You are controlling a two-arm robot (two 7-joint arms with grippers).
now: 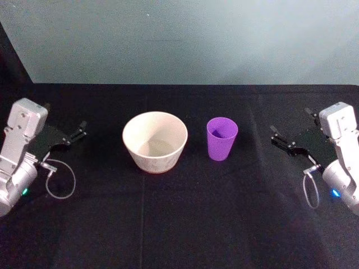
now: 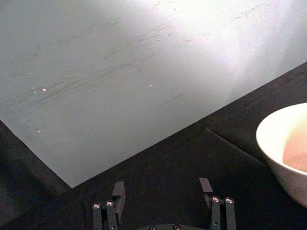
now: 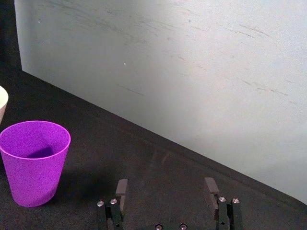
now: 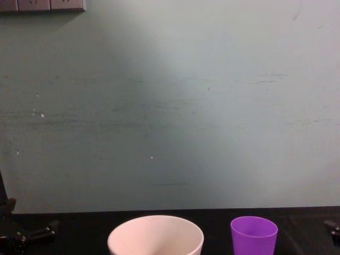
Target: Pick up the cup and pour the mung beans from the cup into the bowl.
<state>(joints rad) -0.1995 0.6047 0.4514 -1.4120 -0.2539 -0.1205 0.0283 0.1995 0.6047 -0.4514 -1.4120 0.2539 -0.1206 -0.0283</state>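
Note:
The purple cup (image 1: 222, 138) stands upright on the black table, just right of the cream bowl (image 1: 155, 141). Both also show low in the chest view, bowl (image 4: 155, 235) and cup (image 4: 254, 234). I cannot make out mung beans in the cup's shaded inside (image 3: 36, 148). My right gripper (image 3: 166, 187) is open and empty, well to the right of the cup (image 3: 33, 163), and in the head view this gripper (image 1: 289, 126) hangs near the table's right edge. My left gripper (image 2: 162, 189) is open and empty, left of the bowl (image 2: 288, 143), and sits (image 1: 67, 124) at the far left.
A black cloth (image 1: 179, 224) covers the table, with a seam running along the back. A pale grey-green wall (image 4: 170, 106) rises right behind the table's far edge. Loose cable loops hang under each wrist (image 1: 59, 179).

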